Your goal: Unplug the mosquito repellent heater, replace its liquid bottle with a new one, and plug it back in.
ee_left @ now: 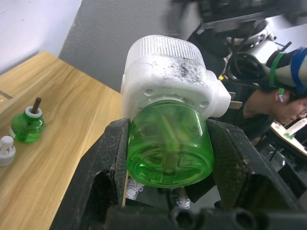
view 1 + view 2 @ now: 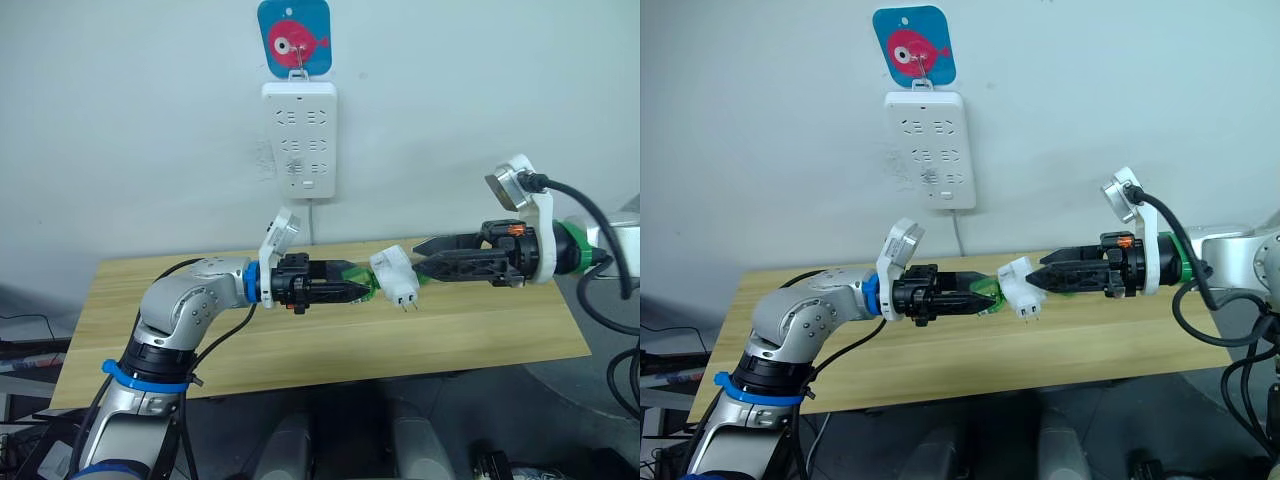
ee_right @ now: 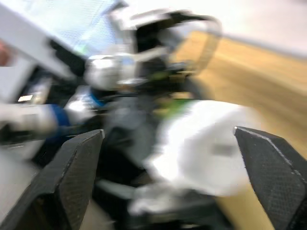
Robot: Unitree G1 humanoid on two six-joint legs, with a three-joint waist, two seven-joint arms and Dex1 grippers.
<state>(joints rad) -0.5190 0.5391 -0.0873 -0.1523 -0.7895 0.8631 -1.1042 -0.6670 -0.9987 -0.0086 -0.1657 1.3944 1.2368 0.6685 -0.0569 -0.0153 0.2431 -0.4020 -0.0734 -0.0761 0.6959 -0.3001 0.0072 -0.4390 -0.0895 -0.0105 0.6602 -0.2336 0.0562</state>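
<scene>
So from the head cam I've got the wooden worktop [image 2: 300, 350] running across the middle, with a white wall behind it. On that wall hangs the tall white socket strip [image 2: 299, 140], under a blue tag with a pink fish [image 2: 293, 38], and its sockets look unoccupied.

Both arms are held up over the worktop, meeting about the middle. My left gripper [image 2: 345, 291] is pinching the green liquid bottle [image 1: 169, 146]; in the left wrist view the two black fingers [image 1: 108, 167] sit pressed on either side of it. The mosquito repellent heater [image 2: 396, 277] is sitting on the end of that bottle, up in the air between the two grippers, unplugged, its two prongs pointing down.

My right gripper [image 2: 425, 257] is right at the heater from the other side. In the right wrist view its fingers [image 3: 72, 167] are spread wide with the white body between them, not touching as far as I can tell.

Off on the worktop, a second green bottle [image 1: 28, 123] stands upright with its wick out, a small white cap [image 1: 6, 149] just beside it.
</scene>
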